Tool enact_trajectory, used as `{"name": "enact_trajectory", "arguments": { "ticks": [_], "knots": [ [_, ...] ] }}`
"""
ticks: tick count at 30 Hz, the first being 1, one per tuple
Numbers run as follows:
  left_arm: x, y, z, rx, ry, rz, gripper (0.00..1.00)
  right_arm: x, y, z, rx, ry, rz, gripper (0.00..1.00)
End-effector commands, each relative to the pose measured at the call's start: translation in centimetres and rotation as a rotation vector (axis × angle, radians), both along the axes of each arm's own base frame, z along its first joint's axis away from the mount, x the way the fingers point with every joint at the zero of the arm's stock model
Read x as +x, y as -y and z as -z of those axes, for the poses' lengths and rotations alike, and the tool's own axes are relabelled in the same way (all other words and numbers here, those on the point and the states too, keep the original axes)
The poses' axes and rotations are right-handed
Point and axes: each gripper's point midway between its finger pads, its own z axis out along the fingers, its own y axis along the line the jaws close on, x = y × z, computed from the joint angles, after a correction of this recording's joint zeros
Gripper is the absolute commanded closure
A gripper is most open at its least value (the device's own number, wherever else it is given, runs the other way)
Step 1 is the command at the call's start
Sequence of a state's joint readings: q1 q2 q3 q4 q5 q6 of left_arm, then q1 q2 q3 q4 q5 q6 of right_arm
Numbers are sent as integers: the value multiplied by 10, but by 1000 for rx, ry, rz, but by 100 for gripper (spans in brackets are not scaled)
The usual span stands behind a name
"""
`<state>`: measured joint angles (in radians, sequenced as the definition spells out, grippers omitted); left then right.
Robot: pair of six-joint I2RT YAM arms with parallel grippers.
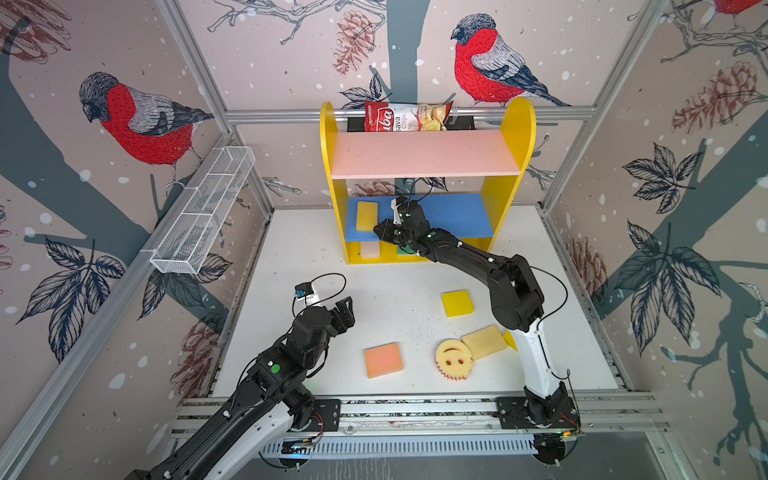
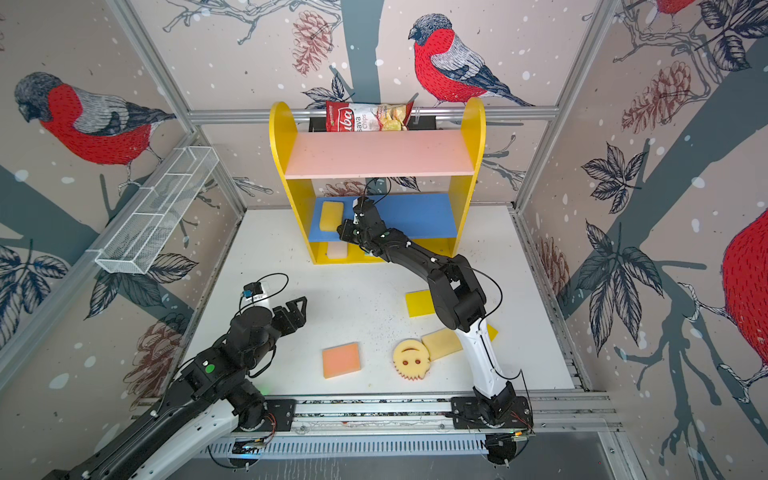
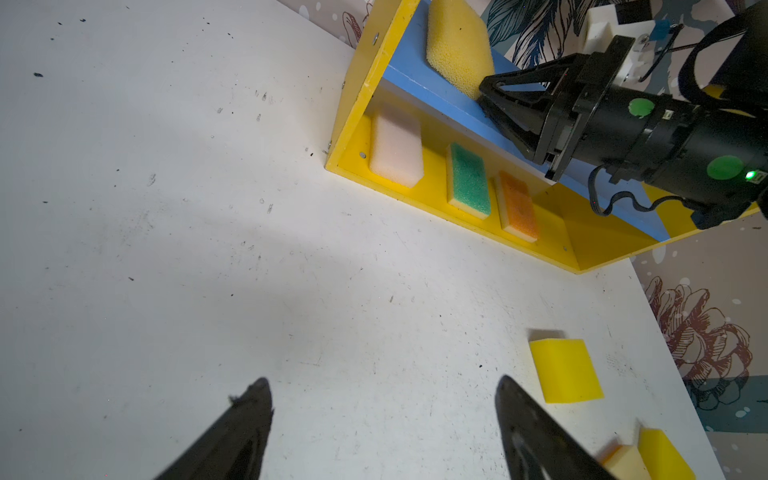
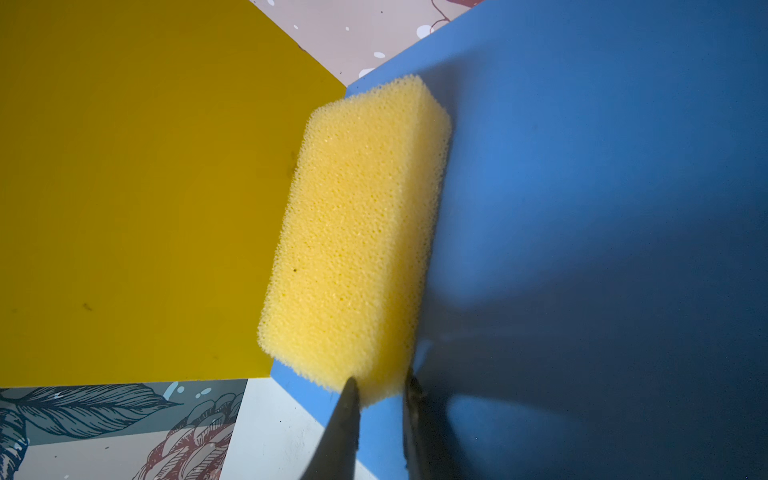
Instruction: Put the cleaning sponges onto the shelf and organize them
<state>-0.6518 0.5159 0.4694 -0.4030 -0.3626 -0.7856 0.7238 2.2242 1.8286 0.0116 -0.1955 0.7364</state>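
Where the porous yellow sponge (image 4: 357, 232) lies flat on the blue middle board (image 4: 582, 166) of the shelf (image 1: 517, 124), we find its near end between the two tips of the right end effector (image 4: 380, 388). The jaws stand narrowly apart, one tip at each side of that end. We cannot tell whether they pinch the foam or merely flank it. Ahead of this end effector, the sponge sits just beside the yellow side panel (image 4: 124, 187).

Below the right end effector, under the blue board, three sponges lie side by side and apart on the yellow base (image 3: 582, 232): a pale sponge (image 3: 397, 149), a green sponge (image 3: 469, 180) and an orange sponge (image 3: 517, 205). Above it, the pink upper board (image 1: 424, 153) carries no sponge.

Behind the right end effector, toward its arm base, five sponges rest on the tabletop (image 1: 316, 249): two bright yellow sponges (image 1: 457, 303), a peach sponge (image 1: 383, 360), a smiley-face sponge (image 1: 453, 358) and a cream sponge (image 1: 484, 341). The last two touch.

The left end effector (image 3: 382, 388) hangs over bare tabletop, jaws spread wide and released, nothing between them. The peach sponge lies near it, toward the front rail.

Beyond the shelf top we see a chips bag (image 1: 407, 116). A wire-mesh rack (image 1: 203, 216) hangs on the wall well apart from both end effectors.
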Motion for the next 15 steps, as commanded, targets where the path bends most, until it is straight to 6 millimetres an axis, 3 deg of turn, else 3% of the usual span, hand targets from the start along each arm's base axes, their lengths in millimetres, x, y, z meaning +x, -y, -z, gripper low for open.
{"name": "enact_trajectory", "arguments": {
  "ticks": [1, 15],
  "knots": [
    [1, 2, -2, -13, 9, 4, 17, 0, 0, -1, 8, -2, -2, 79],
    [1, 3, 2, -13, 3, 7, 17, -1, 0, 0, 13, -7, -5, 72]
  ]
}}
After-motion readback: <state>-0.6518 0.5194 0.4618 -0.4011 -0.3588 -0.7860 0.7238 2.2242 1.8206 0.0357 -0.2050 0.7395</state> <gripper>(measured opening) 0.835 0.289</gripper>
